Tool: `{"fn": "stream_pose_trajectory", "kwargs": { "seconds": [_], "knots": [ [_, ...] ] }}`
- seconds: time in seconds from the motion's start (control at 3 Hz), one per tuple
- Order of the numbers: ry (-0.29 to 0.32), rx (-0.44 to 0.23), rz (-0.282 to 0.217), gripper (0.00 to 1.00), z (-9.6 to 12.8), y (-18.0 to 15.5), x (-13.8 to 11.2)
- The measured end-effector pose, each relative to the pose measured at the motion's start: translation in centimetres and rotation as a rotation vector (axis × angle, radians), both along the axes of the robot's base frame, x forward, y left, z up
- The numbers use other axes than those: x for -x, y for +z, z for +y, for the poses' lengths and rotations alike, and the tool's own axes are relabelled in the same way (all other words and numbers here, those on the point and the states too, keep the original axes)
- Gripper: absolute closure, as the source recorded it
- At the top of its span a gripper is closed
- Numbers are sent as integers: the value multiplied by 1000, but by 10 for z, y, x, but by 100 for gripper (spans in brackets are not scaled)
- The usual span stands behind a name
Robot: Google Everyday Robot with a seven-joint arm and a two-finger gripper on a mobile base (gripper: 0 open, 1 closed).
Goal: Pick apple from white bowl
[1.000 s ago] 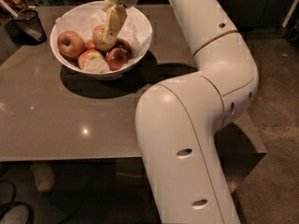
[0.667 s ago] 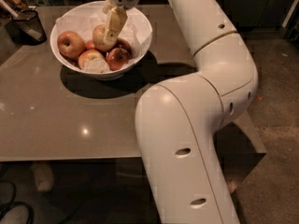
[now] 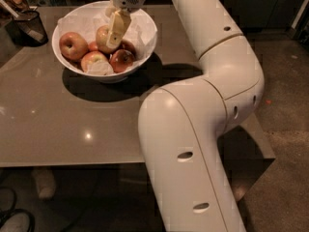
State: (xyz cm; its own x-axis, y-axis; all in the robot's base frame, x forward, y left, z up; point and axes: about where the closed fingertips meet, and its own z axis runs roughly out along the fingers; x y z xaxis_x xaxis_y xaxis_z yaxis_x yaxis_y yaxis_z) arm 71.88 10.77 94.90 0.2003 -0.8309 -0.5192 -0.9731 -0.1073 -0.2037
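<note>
While the big, smooth white robot arm bends up from the bottom and reaches across the table, its pale yellow gripper points down into the large round shiny white bowl. The gripper sits right at the palest apple, yellow-green with a little red on it, and part of it lies across the front of that apple. I cannot tell if the gripper is clamped on the apple or only resting by it. This apple is near the middle of the bowl, toward the back, and it sits a bit higher than the other fruit. To its left is a bigger orange-red apple with a deep stem hole. In front of it are a dark red apple and a red apple with a pale patch, side by side and touching. Crumpled white paper lines the inside of the bowl behind the fruit. The bowl stands on a shiny grey-brown table and casts a dark shadow beside it. A small dark mesh cup stands on the table to the left of the bowl, near it but not touching.
</note>
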Motion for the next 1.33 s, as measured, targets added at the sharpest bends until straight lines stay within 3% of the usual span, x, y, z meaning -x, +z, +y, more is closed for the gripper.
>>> {"fn": "stream_pose_trajectory", "kwargs": {
  "seconds": [1.33],
  "knots": [
    [33,-11,35,22,12,-16,0]
  ]
}}
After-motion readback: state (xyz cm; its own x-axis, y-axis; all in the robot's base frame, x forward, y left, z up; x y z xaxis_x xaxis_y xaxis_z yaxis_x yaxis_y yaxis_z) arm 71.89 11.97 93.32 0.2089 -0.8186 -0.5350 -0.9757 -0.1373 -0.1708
